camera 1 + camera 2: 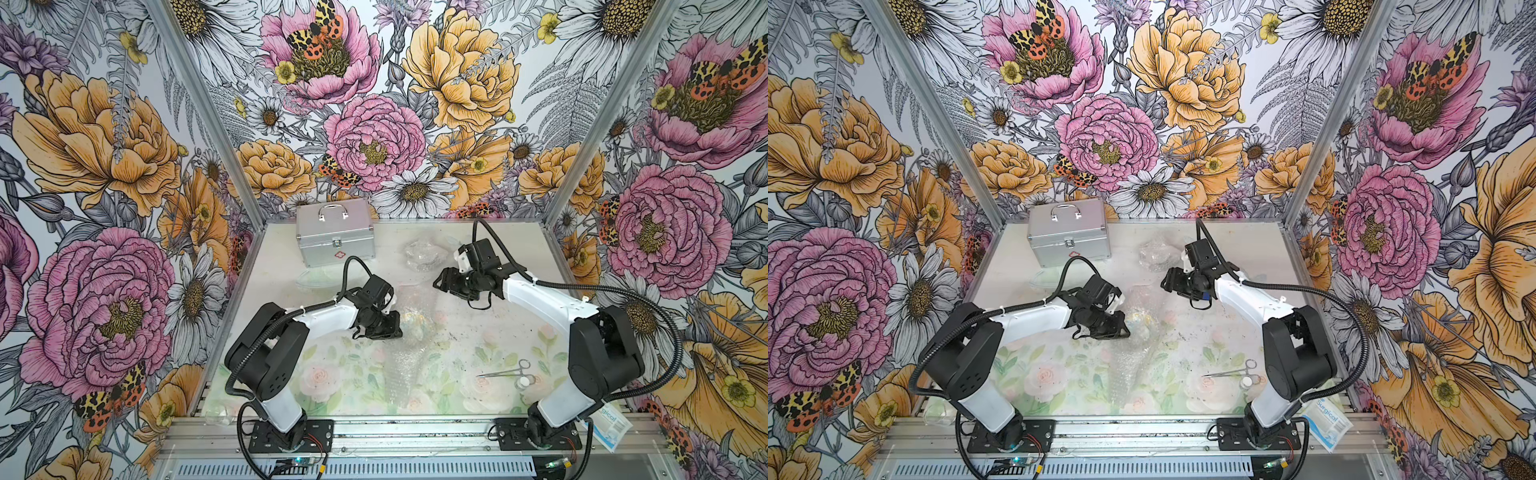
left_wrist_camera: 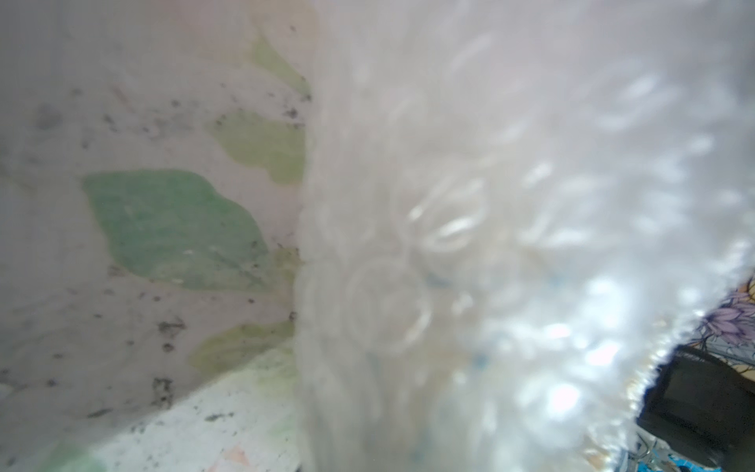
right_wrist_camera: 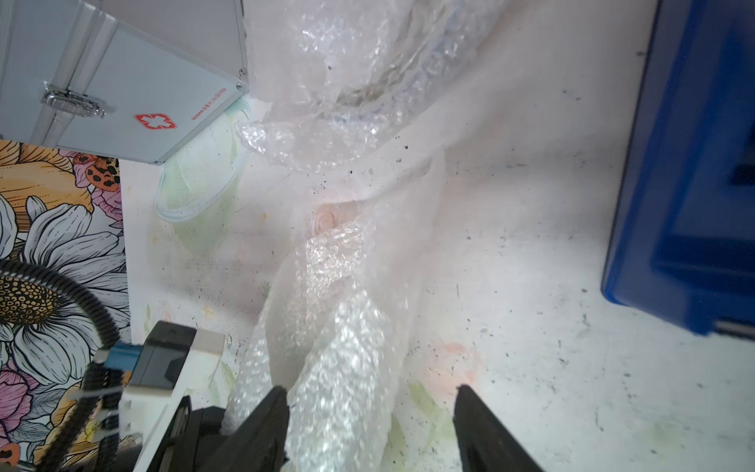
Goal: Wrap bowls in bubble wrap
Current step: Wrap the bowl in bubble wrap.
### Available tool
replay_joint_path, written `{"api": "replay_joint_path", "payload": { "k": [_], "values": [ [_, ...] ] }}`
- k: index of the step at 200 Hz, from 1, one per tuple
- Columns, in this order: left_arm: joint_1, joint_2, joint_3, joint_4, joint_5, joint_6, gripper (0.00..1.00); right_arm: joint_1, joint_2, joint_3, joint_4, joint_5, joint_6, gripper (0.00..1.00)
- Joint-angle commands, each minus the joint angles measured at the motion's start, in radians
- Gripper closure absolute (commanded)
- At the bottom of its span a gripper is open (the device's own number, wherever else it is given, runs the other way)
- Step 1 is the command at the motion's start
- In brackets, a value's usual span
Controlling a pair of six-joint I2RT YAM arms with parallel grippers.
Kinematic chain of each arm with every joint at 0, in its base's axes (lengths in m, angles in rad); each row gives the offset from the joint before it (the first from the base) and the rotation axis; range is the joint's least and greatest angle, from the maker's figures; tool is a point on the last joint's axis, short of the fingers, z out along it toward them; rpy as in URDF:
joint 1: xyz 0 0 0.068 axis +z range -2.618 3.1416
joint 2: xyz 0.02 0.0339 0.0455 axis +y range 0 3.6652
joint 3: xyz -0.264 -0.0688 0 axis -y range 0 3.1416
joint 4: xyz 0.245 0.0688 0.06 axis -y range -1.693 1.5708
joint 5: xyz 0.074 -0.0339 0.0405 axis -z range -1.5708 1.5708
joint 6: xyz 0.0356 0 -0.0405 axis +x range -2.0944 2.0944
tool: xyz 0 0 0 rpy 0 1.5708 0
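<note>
The right gripper (image 3: 371, 390) hangs with its black jaws well apart. A twisted tail of the transparent, whitish bubble wrap (image 3: 347, 359) lies beyond them and touches neither finger. The left gripper (image 1: 390, 328) is pressed against the bubble-wrap bundle at the middle of the floral-printed table (image 1: 457, 399). Whether its jaws are together cannot be told, since the wrap fills the left wrist view. Inside that bundle sits a small round bowl painted blue and yellow (image 1: 417, 324), showing faintly through the plastic, and the loose sheet trails toward the near edge. A second crumpled bubble-wrap bundle (image 1: 424, 254) lies near the far edge, with a patterned bowl rim (image 3: 388, 81) dim within it. The silver metal case (image 1: 334, 230) stands closed at the far left corner, with a clear shallow round dish (image 1: 316, 279) just beside it.
</note>
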Motion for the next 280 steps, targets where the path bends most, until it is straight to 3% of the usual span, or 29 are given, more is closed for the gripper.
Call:
{"api": "replay_joint_path", "payload": {
  "k": [1,44,98,127,156,175,208,235,280],
  "values": [
    [-0.024,-0.037,0.038,-0.014,-0.029,0.055,0.90,-0.033,0.029,0.042,-0.009,-0.033,-0.044,0.37],
    [-0.049,-0.045,0.069,-0.045,-0.070,0.080,0.91,-0.106,0.079,0.109,-0.042,-0.068,-0.095,0.45],
    [-0.068,-0.081,0.070,-0.036,-0.110,0.082,0.94,-0.104,0.165,0.143,-0.074,-0.086,-0.128,0.42],
    [-0.071,-0.083,0.070,-0.038,-0.120,0.085,0.95,-0.096,0.185,0.157,-0.075,-0.093,-0.127,0.48],
    [-0.063,-0.065,0.070,-0.035,-0.124,0.070,0.96,-0.095,0.177,0.158,-0.074,-0.087,-0.120,0.80],
    [-0.038,-0.029,0.077,-0.036,-0.114,0.036,0.98,-0.084,0.145,0.168,-0.072,-0.085,-0.129,0.92],
    [0.027,0.076,0.130,-0.012,-0.035,-0.039,1.00,-0.011,0.064,0.186,-0.067,-0.043,-0.197,0.99],
    [0.070,0.142,0.183,-0.008,-0.011,-0.084,1.00,0.126,-0.008,0.155,-0.060,0.070,-0.278,1.00],
    [0.108,0.246,0.209,0.005,0.027,-0.127,1.00,0.311,-0.055,0.022,0.052,0.128,-0.255,1.00]
  ]
}}
